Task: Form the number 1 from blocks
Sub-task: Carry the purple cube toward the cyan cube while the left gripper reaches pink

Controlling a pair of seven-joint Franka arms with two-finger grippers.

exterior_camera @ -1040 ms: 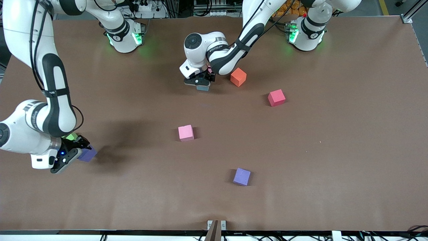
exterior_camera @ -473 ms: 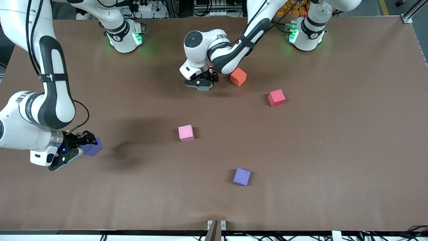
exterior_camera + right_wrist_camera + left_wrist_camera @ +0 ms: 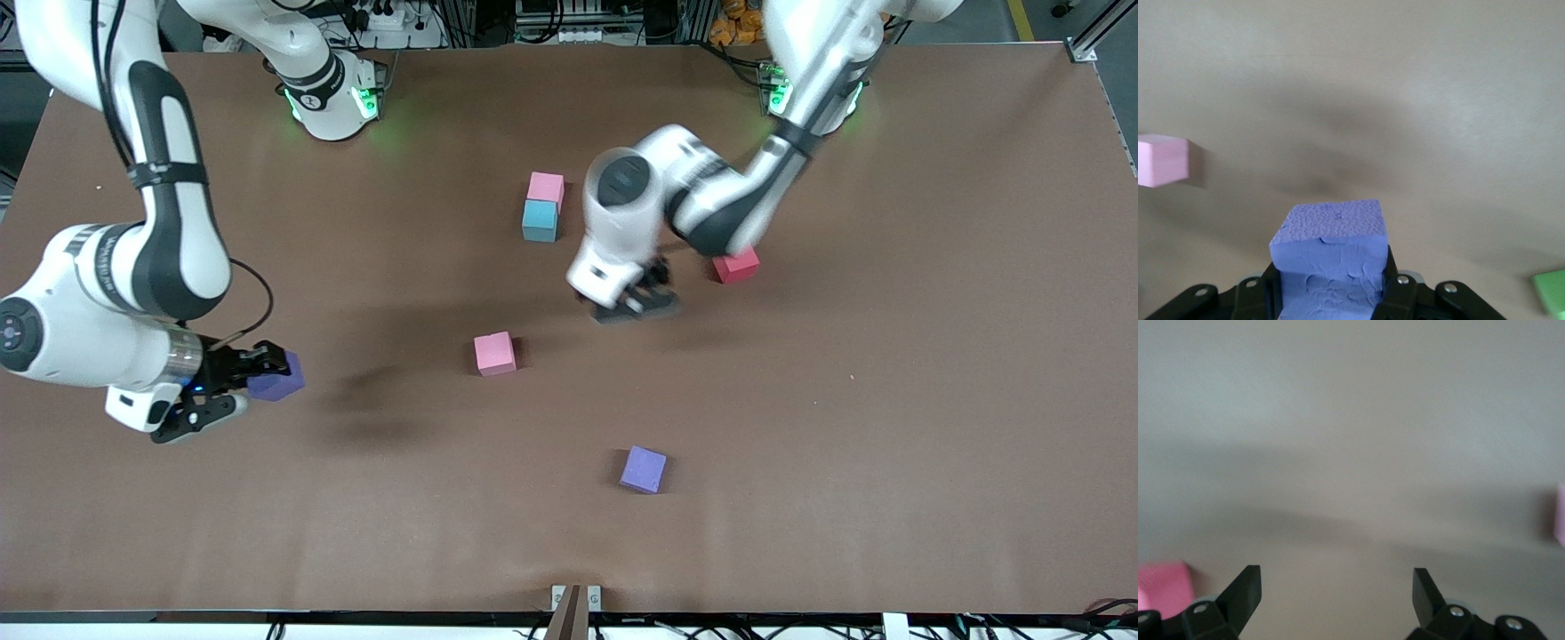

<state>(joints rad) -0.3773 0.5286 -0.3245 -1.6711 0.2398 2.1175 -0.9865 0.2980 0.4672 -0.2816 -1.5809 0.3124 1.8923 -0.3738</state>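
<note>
My right gripper (image 3: 256,382) is shut on a purple block (image 3: 277,377), held off the table at the right arm's end. In the right wrist view the purple block (image 3: 1329,248) sits between the fingers (image 3: 1395,293). A sky blue block (image 3: 540,220) lies against a pink block (image 3: 545,188). My left gripper (image 3: 637,302) hangs open and empty over bare table beside the crimson block (image 3: 737,266). A light pink block (image 3: 494,353) lies mid-table. A second purple block (image 3: 643,468) lies nearer the camera.
The right wrist view shows a green block (image 3: 1550,293) on the table near the gripper and the light pink block (image 3: 1162,160) farther off. The left wrist view shows a pink block (image 3: 1163,588) beside one finger (image 3: 1243,590). The left arm covers part of the crimson block.
The left gripper opened, left the sky blue block against the pink one and swung toward the crimson block. The right gripper carried the purple block toward the table's middle.
</note>
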